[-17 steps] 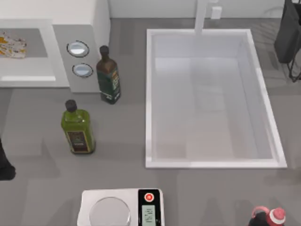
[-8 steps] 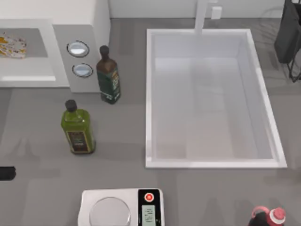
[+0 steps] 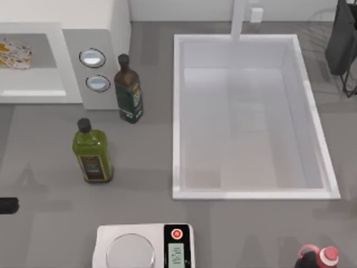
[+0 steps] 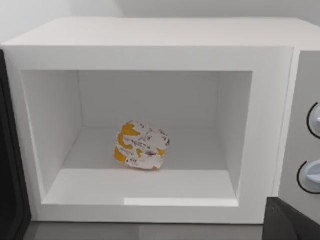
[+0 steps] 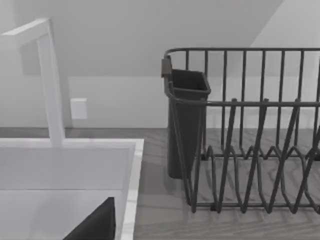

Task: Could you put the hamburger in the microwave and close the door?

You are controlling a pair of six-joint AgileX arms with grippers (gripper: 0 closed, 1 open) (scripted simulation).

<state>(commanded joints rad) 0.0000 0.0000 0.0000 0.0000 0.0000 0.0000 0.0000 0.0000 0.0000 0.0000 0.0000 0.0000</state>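
Filling the table's 3 o'clock half, the large white rectangular sink basin (image 3: 254,117) is left untouched. At 10 o'clock stands the white boxy microwave (image 3: 72,67) with its grey two-knob panel. Its cavity is seen open in the left wrist view, and a dark slab at the cavity's edge is taken to be the swung-out door (image 4: 9,165). The small cream-white hamburger (image 4: 141,146), mottled yellow-orange, is lying on the cavity floor, well inside and apart from every wall.

Over the last second the left arm (image 3: 6,205) has been drawn back to the table's 8 o'clock edge, away from the microwave. A dark part of the left gripper (image 4: 292,224) is seen; whether it is spread or pressed together cannot be told. The placing is judged done; only the door's closing is left. The right gripper (image 5: 95,225) is parked back from the sink, its state likewise not to be told.
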